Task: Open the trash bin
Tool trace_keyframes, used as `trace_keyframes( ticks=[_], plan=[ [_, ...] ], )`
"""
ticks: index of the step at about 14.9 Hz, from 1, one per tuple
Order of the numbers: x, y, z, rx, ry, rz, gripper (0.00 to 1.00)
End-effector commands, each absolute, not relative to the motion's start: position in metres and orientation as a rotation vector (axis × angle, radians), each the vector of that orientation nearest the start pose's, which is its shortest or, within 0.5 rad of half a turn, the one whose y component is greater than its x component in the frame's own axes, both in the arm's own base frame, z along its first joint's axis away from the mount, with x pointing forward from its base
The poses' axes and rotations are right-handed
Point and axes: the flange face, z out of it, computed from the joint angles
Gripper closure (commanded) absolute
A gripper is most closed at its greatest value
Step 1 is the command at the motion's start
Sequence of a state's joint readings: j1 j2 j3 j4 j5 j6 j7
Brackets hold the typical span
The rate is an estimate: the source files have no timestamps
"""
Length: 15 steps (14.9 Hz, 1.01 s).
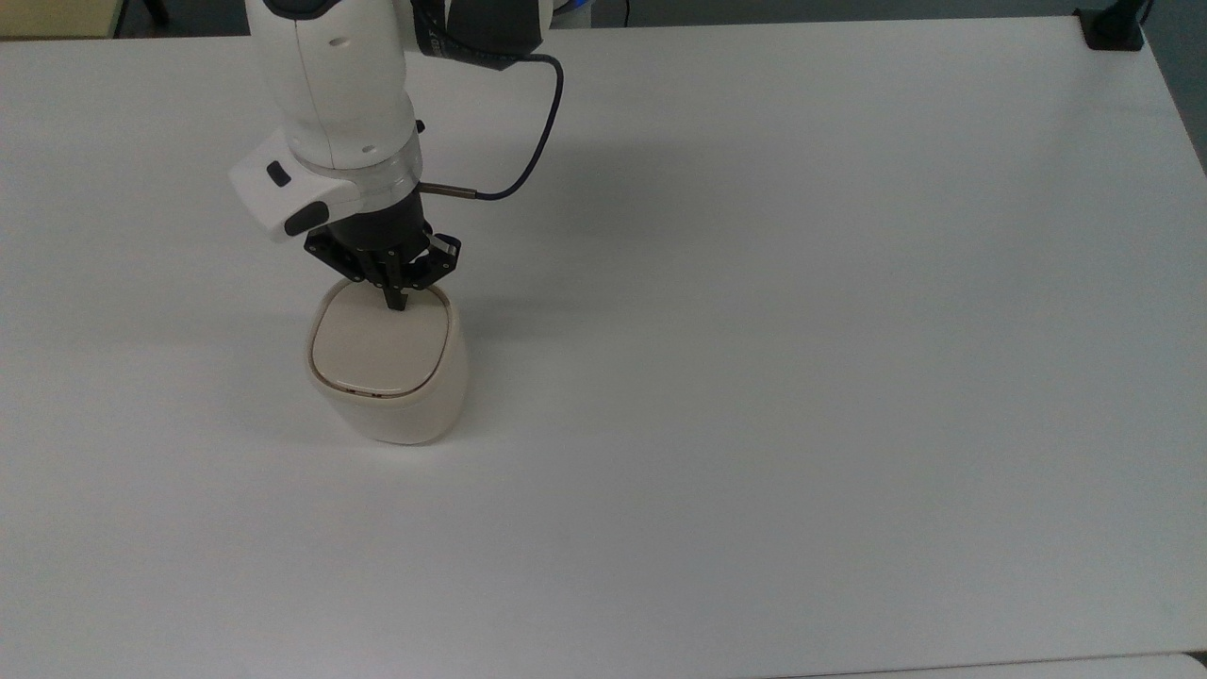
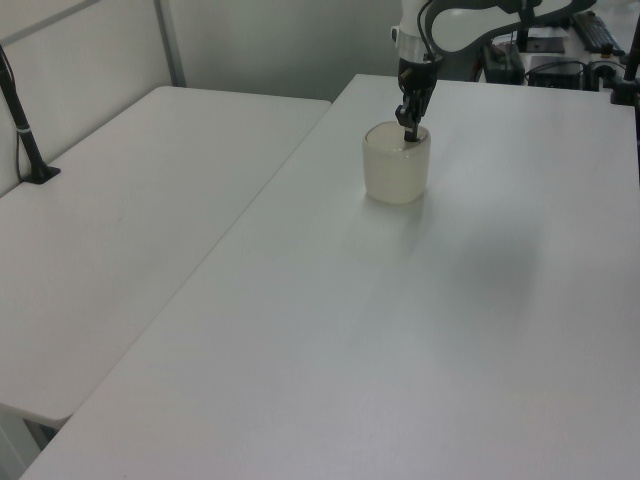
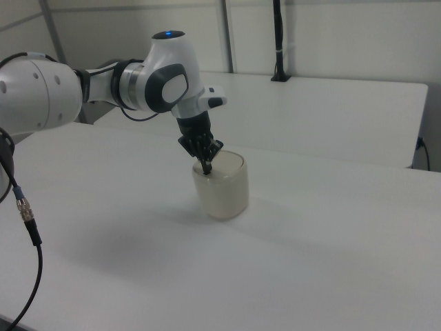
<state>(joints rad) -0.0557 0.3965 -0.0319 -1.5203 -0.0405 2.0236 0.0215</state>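
Note:
The trash bin (image 1: 391, 396) is a small cream-white rounded-square tub on the white table, lid flat and shut (image 1: 377, 347). It also stands in the left view (image 2: 395, 175) and the right view (image 3: 222, 187). My gripper (image 1: 395, 304) is shut, its black fingertips together and pointing down onto the lid's far edge in the top view, covering the spot where the small black button sits. In the left view the gripper (image 2: 409, 134) meets the bin's top rim. In the right view the gripper (image 3: 207, 167) touches the rim on the right view's left side.
The white table (image 1: 801, 377) stretches wide to the top view's right and front. A black clamp (image 1: 1113, 28) sits at its far right corner. A dark cable (image 1: 528, 160) loops from the wrist. A second table (image 2: 130, 200) lies at the left view's left.

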Motion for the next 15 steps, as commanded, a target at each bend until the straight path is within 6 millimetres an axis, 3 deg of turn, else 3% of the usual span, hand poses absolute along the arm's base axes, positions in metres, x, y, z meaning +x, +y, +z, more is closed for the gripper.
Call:
trace_keyframes(
  ticks=[1,2,5,8,10,12,15],
  plan=[
    [0.688,-0.073,0.423,-3.201,0.152,-0.141,0.99],
    [0.687,-0.072,0.432,-3.199,0.154,-0.155,0.99],
    [0.67,-0.062,0.498,-3.169,0.15,-0.254,0.99],
    [0.649,-0.035,0.533,-3.182,0.085,-0.192,0.99],
    [0.638,-0.006,0.548,-3.192,0.012,-0.15,0.99],
    [0.624,0.005,0.556,-3.206,-0.02,-0.063,0.99],
    [0.601,0.019,0.587,-3.207,-0.052,-0.064,0.99]
  ],
)
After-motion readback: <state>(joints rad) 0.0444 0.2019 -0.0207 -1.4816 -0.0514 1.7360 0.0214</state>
